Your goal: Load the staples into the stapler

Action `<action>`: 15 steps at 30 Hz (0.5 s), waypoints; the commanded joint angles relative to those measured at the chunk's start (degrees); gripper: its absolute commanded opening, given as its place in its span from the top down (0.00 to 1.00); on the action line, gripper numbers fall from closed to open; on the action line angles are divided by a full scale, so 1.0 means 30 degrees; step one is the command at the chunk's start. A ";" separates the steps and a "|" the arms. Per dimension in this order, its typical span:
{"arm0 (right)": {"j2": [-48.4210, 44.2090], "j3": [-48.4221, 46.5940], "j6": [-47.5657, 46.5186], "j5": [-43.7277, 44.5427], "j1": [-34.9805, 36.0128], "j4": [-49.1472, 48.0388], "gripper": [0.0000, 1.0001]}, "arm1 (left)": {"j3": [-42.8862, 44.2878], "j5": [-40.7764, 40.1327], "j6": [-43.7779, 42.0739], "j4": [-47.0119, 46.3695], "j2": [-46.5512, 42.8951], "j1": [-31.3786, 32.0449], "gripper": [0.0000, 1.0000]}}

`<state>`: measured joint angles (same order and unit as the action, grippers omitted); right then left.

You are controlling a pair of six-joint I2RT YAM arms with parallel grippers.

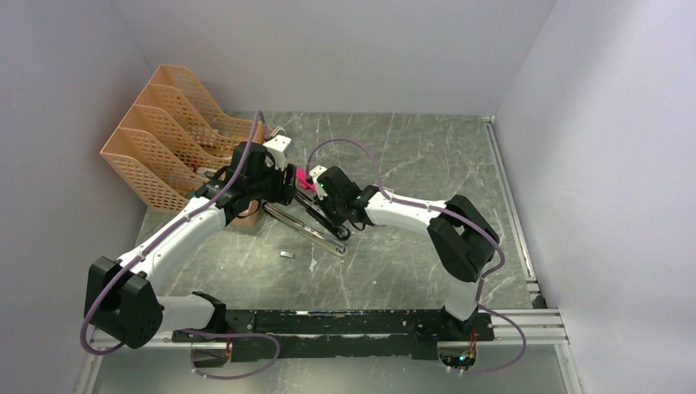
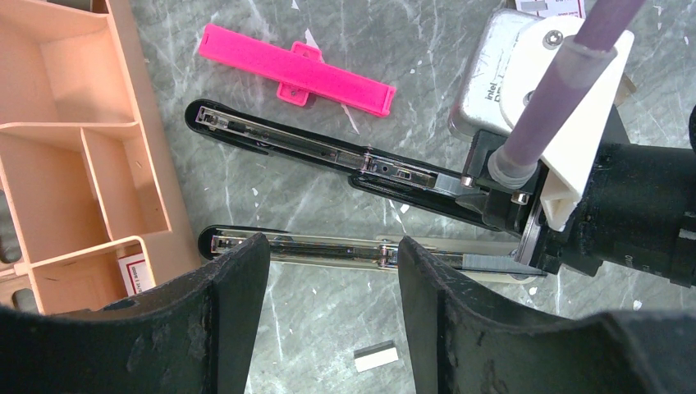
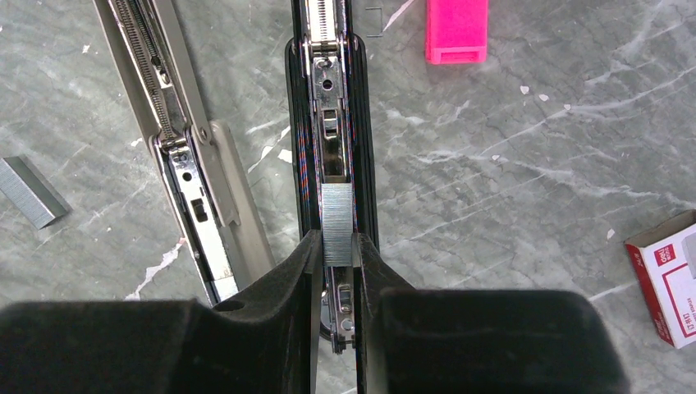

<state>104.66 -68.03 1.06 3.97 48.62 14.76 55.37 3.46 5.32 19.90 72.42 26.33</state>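
The left gripper looms closest in its own view, jaws wide and empty. It hangs over the silver rail of the stapler, which lies folded open on the marbled table. To the right, the right gripper is pinched narrow on a strip of staples, poised over the stapler's metal channel; whether they touch I cannot tell. The step looks like seating the strip. Next it needs lowering squarely into the channel, then letting go. A spare strip lies loose. "intel" reads on the silver camera housing. The white box has red print too small to read.
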 commanded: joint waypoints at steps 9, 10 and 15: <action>0.0445 0.0714 -0.2101 -0.0569 -0.0625 0.1041 1.00 | -0.0072 -0.0204 -0.0188 -0.0451 -0.0366 -0.0106 0.37; 0.0445 0.0724 -0.2234 -0.0587 -0.0662 0.1046 1.00 | -0.0087 -0.0190 -0.0192 -0.0452 -0.0357 -0.0111 0.36; 0.0403 0.0978 -0.2944 -0.0713 -0.0759 0.0902 1.00 | -0.0060 -0.0206 -0.0177 -0.0430 -0.0381 -0.0104 0.36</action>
<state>104.66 -67.42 -4.38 0.71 47.42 14.13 55.37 3.44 5.30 19.90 72.42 26.33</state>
